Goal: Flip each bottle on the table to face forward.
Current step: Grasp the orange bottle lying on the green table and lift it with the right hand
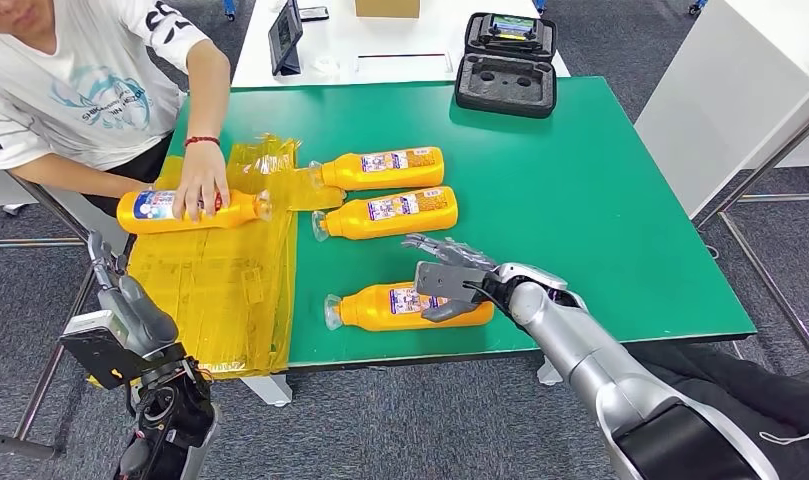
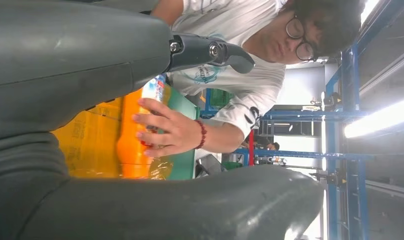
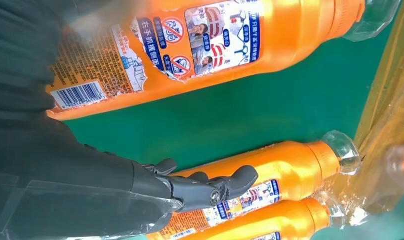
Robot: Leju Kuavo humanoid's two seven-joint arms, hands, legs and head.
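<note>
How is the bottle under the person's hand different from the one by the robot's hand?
The person's bottle lies on the yellow plastic sheet with its clear cap toward the robot's right; the nearest bottle lies on bare green table with its cap toward the robot's left. A person's hand rests on the first; the robot's right hand is over the second's base end. Both are orange, labelled and lying on their sides.

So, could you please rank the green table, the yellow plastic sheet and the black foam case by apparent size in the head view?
1. green table
2. yellow plastic sheet
3. black foam case, though it lies farthest from the camera.
</note>
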